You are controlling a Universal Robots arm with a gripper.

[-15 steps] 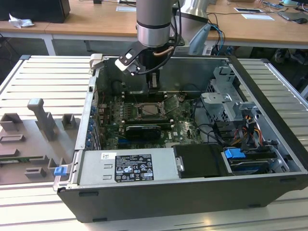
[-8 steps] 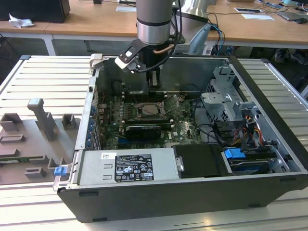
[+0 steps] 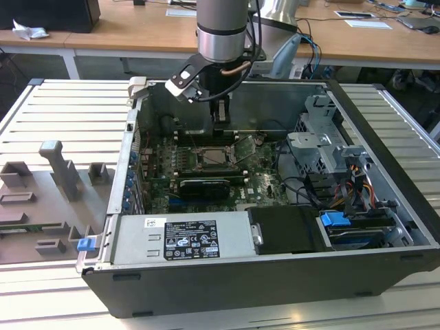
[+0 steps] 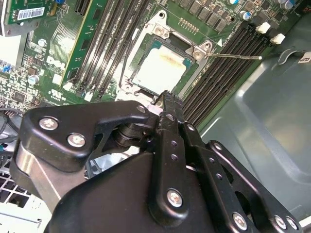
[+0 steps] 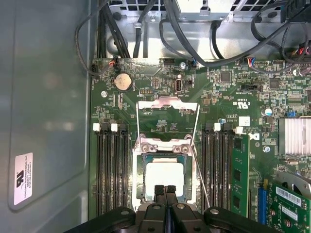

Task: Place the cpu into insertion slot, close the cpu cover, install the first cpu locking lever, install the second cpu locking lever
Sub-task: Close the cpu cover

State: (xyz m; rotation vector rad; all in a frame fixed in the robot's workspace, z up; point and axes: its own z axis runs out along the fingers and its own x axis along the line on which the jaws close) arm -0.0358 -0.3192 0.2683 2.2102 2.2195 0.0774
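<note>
The cpu (image 5: 164, 177), a pale square chip, lies flat in the insertion slot (image 5: 137, 174) on the green motherboard, and its face also shows in the second wrist view (image 4: 160, 68). The cpu cover (image 5: 167, 103) stands open, hinged at the slot's side toward the exterior view's right (image 3: 242, 151). A thin wire locking lever (image 4: 238, 56) sticks out loose from the slot's corner; it runs beside the slot in the first wrist view (image 5: 201, 179). My gripper (image 5: 164, 190) is shut on nothing, with its black fingertips (image 4: 167, 99) just above the slot's edge. In the exterior view it (image 3: 220, 121) hangs over the board.
Black memory slots (image 5: 112, 170) flank the socket. A black graphics card (image 3: 199, 187) lies in front of it, then the power supply (image 3: 182, 237). A grey drive cage (image 3: 323, 148) and cables (image 5: 194, 39) crowd the exterior view's right. Grey fixtures (image 3: 58, 172) stand outside the case.
</note>
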